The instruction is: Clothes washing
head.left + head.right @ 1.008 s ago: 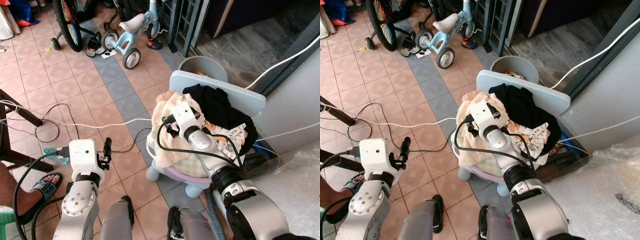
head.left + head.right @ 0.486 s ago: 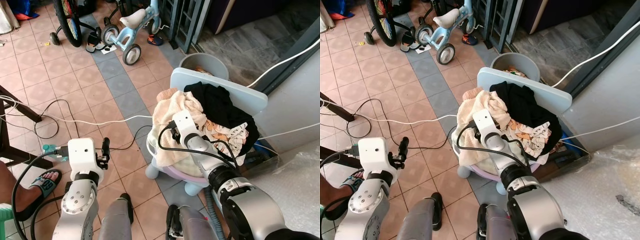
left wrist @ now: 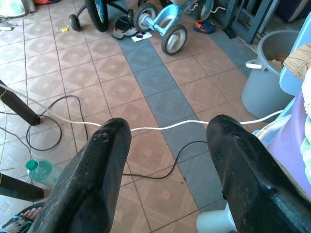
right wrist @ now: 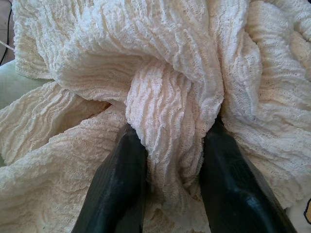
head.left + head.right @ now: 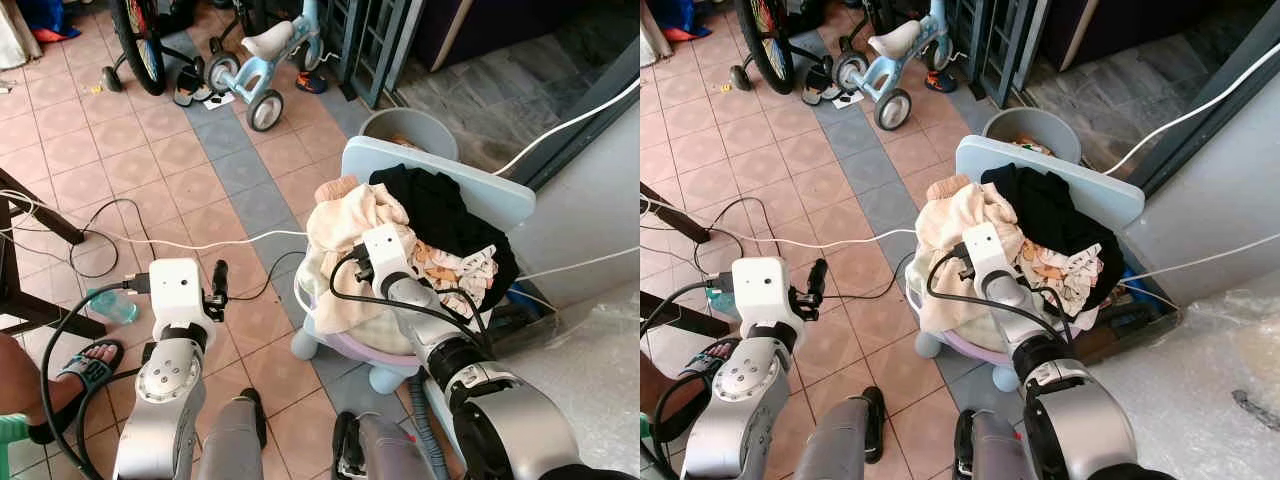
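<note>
I have the right gripper (image 4: 167, 160) pushed into the cream textured cloth (image 5: 350, 215) at the top of the laundry pile, fingers (image 4: 119, 189) partly closed with a thick fold bunched between them. I judge that a pinch in progress, taken high so the cloth lifts off clear of the rest. The pile sits in a lavender tub (image 5: 345, 350) at about 3 o'clock from frame centre in the head view, heaped against a pale blue panel (image 5: 440, 175). A black garment (image 5: 435, 215) and a printed piece (image 5: 455, 265) lie just beside my grip and may drag along.

The left gripper (image 3: 167, 160) hangs wide open and empty over the tiles at 8 o'clock. A white cable (image 5: 200, 243) crosses the floor, a grey bucket (image 5: 410, 128) stands at 1 o'clock behind the panel, and a child's tricycle (image 5: 255, 70) at 12. A person's sandalled foot (image 5: 75, 370) is at 8 o'clock.
</note>
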Available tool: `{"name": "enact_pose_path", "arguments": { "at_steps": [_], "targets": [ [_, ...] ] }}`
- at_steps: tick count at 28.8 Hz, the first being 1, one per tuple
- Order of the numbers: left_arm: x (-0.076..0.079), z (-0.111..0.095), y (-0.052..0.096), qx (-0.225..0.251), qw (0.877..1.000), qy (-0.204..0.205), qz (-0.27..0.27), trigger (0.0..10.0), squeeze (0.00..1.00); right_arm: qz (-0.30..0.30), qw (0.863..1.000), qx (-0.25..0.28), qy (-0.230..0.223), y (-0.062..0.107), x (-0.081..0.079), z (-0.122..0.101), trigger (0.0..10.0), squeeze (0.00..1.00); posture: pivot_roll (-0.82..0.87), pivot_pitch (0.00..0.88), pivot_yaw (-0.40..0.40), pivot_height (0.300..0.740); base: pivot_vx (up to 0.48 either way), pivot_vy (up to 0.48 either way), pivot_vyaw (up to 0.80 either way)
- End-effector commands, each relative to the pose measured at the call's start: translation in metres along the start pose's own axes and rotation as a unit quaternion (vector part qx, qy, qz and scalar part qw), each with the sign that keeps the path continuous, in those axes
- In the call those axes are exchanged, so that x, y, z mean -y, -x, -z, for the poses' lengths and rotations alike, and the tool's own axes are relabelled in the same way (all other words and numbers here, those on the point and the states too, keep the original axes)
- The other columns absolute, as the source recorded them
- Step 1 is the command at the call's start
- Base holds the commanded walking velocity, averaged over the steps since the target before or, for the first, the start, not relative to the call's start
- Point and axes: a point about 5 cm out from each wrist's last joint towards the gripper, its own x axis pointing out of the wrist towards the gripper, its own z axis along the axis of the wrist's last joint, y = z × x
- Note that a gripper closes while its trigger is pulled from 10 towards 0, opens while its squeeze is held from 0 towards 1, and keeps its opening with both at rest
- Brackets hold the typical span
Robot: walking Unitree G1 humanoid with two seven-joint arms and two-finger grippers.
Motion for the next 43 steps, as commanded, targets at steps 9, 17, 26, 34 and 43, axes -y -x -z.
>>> {"name": "enact_pose_path", "arguments": {
  "at_steps": [9,17,26,34,43],
  "targets": [
    [-0.001,0.004,-0.010,0.000,1.000,-0.002,-0.002,10.0,0.00,0.000,0.997,-0.051,-0.065,0.009,0.010,0.033,0.0,0.00,0.13,0.160,-0.055,0.740,0.000,0.000,0.00],
    [0.010,-0.002,-0.025,0.018,0.999,-0.004,0.035,10.0,0.00,0.028,0.992,0.088,-0.084,0.015,0.048,-0.007,0.0,0.00,0.07,0.112,0.012,0.740,0.000,0.000,0.00],
    [0.007,0.010,-0.026,0.025,0.998,-0.020,0.049,10.0,0.00,0.087,0.968,0.217,-0.096,0.068,0.078,-0.014,0.0,0.00,-0.01,0.023,0.042,0.740,0.000,0.000,0.00],
    [0.009,0.011,-0.035,0.046,0.998,0.001,0.045,10.0,0.00,0.128,0.958,0.233,-0.109,0.112,0.057,0.013,2.9,0.00,-0.06,0.000,0.038,0.740,0.000,0.000,0.00],
    [0.017,0.011,-0.044,0.043,0.997,0.005,0.068,10.0,0.00,0.168,0.967,0.161,-0.106,0.127,0.049,0.036,10.0,0.00,-0.10,0.000,0.060,0.740,0.000,0.000,-0.24]
  ]
}}
